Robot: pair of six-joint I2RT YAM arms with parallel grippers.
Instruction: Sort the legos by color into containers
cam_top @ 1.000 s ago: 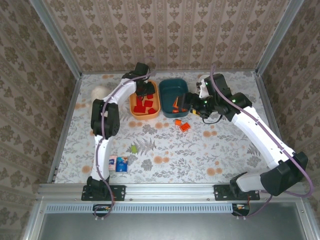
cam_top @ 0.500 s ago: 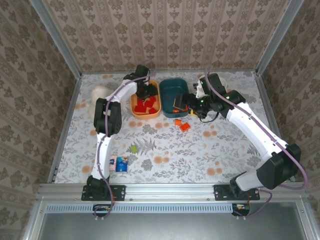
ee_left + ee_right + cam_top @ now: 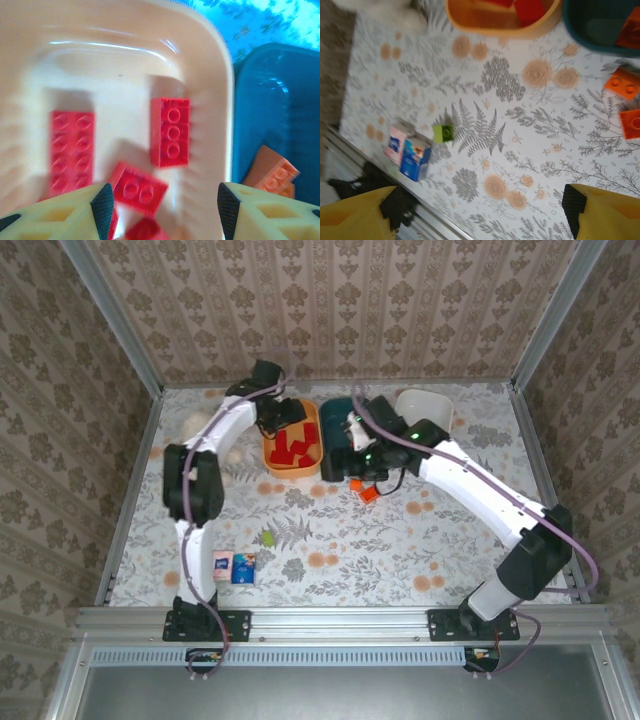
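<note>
Nearest us, one green lego (image 3: pixel 267 537) lies loose on the worktop (image 3: pixel 400 550). Farther in, our right claw (image 3: pixel 485 207) hovers wide open and empty by two orange legos (image 3: pixel 369 494); we should centre over one, then close squarely. Beyond, the left claw (image 3: pixel 165 207) hangs part open, empty, above red legos (image 3: pixel 170 131) in the orange bowl (image 3: pixel 222 110).

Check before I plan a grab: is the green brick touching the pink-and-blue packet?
Apart. The right wrist view shows a strip of table between the green brick and the packet.
</note>
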